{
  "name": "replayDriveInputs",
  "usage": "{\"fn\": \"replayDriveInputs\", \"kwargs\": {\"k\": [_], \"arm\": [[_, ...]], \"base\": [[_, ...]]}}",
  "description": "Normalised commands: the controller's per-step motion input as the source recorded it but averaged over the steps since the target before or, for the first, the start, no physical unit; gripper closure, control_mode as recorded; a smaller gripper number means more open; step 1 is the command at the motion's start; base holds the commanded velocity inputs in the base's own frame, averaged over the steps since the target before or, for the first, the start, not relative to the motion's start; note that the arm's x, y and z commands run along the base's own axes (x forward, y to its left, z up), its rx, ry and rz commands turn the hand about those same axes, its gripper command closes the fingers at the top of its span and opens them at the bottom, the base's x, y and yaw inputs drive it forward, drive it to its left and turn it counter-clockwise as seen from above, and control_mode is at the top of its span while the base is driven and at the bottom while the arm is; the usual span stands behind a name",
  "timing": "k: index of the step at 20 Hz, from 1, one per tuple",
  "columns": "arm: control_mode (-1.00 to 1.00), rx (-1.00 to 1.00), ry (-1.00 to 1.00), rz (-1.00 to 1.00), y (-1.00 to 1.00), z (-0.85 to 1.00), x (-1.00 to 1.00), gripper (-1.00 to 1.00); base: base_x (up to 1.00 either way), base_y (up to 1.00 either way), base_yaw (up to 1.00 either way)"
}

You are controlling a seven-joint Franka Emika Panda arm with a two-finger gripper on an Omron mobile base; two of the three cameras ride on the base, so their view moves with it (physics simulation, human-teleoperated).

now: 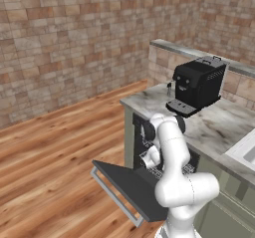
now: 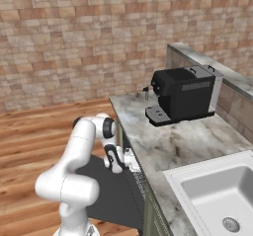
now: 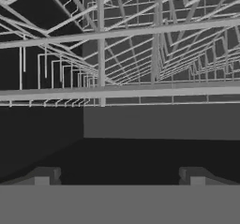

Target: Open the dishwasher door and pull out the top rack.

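Under the counter edge: the dishwasher door (image 1: 130, 187) lies dropped open and flat, a dark grey panel reaching out over the wood floor (image 1: 50, 147), with its silver bar handle (image 1: 113, 195) along the outer edge.
Door in the right base view: the same dishwasher door (image 2: 111, 190) shows as a dark slab to the left of the cabinet front, partly behind the arm.
Top rack: the top rack (image 3: 140, 54), a thin silver-white wire grid, sits inside the dark opening; in the hand view its front rail crosses the frame just above the fingertips. In the left base view a bit of the rack (image 1: 187, 169) shows at the opening beside the arm; how far it is pulled out, I cannot tell.
Gripper: the gripper (image 3: 119, 174) points into the opening at the rack's front edge; in the left base view it (image 1: 148, 158) sits just over the inner end of the door.
Fingers: the two dark fingertips (image 3: 44, 175) stand wide apart, nothing between them, holding nothing.
Counter: a marble counter (image 2: 173, 141) runs above the dishwasher.
Coffee machine: a black boxy coffee machine (image 2: 183, 94) stands on the counter at its far end.
Sink: a white sink (image 2: 222, 195) is set into the counter at the near right.
Walls: brick walls (image 1: 60, 43) run behind the floor and the counter.
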Motion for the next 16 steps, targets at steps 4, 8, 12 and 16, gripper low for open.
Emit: {"fn": "replayDriveInputs", "kwargs": {"k": [4, 8, 12, 16], "arm": [[-1.00, 0.03, 0.02, 0.07, -0.11, -0.26, 0.18, -1.00], [-1.00, 0.08, 0.04, 0.09, -0.08, -0.26, 0.19, -1.00], [-1.00, 0.16, 0.10, 0.11, 0.00, -0.28, 0.19, -1.00], [-1.00, 0.20, 0.11, 0.11, 0.00, -0.28, 0.22, -1.00]], "base": [[0.00, 0.00, 0.00], [0.00, 0.00, 0.00], [0.00, 0.00, 0.00], [0.00, 0.00, 0.00]]}}
